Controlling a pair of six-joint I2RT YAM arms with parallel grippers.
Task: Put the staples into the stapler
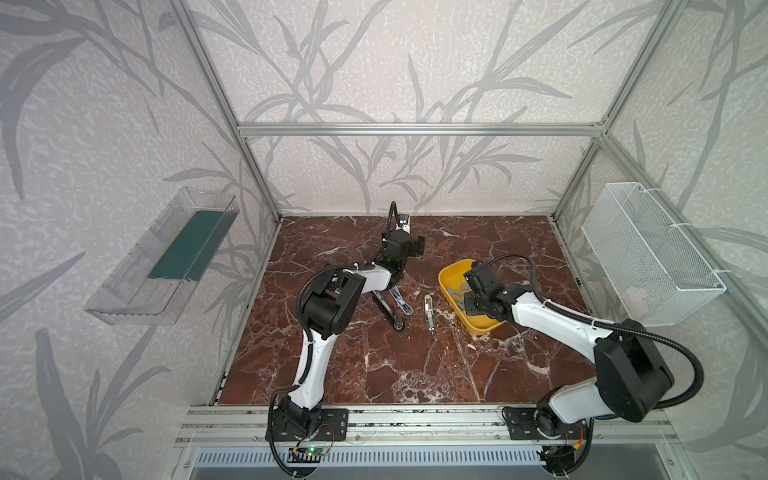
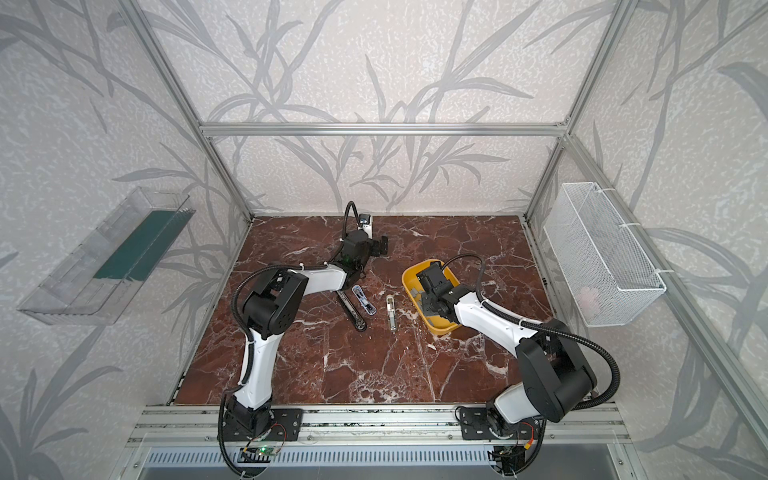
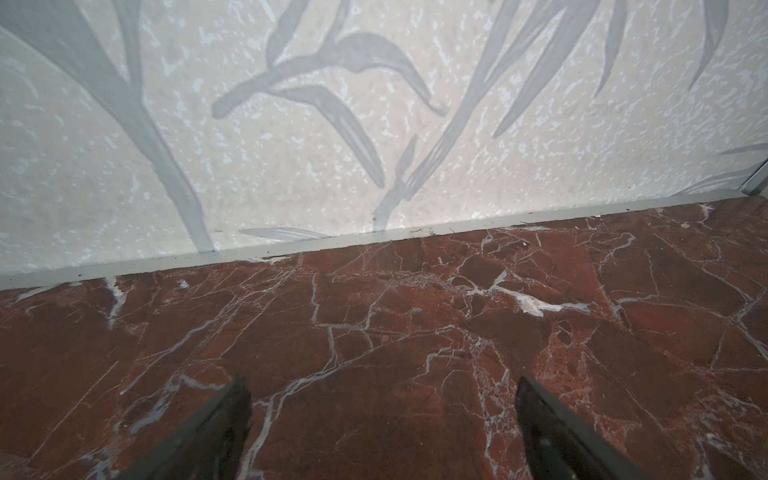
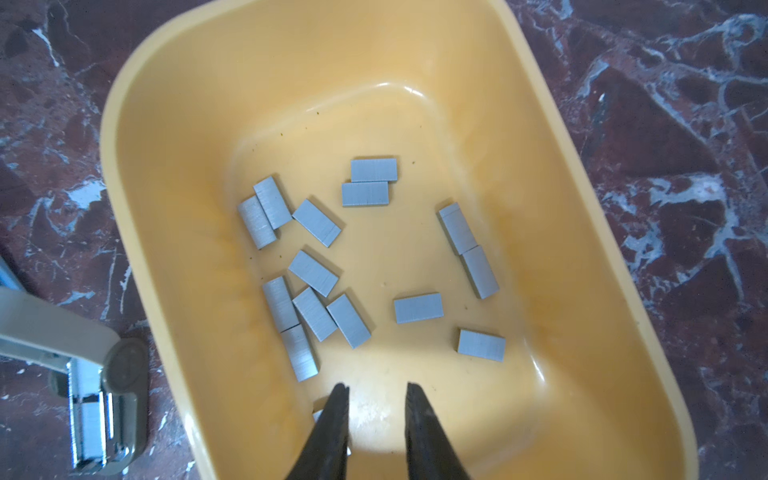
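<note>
Picking staples [image 4: 365, 193] from tray [image 4: 187, 124]
Over tray, right gripper [image 4: 375, 395] hung, jaws narrow, empty; left gripper [image 3: 382, 386] gaped empty. Next: pinch one.

Pale wallpaper [image 1: 374, 62] printed with grey leafy stems is covering the walls. Aluminium framing [image 1: 415, 129] is bracing them above a red-brown marbled floor [image 1: 415, 365]. A clear plastic shelf [image 1: 124, 307] is hanging left, a white mesh basket [image 1: 648, 245] right.

Counter [image 1: 374, 365] front: bare, wide passage.
Counter middle: blocked by staplers [image 1: 429, 312].
Tray [image 4: 137, 124] walls: closing every side; staples [image 4: 365, 193] scattered, gaps between.
</note>
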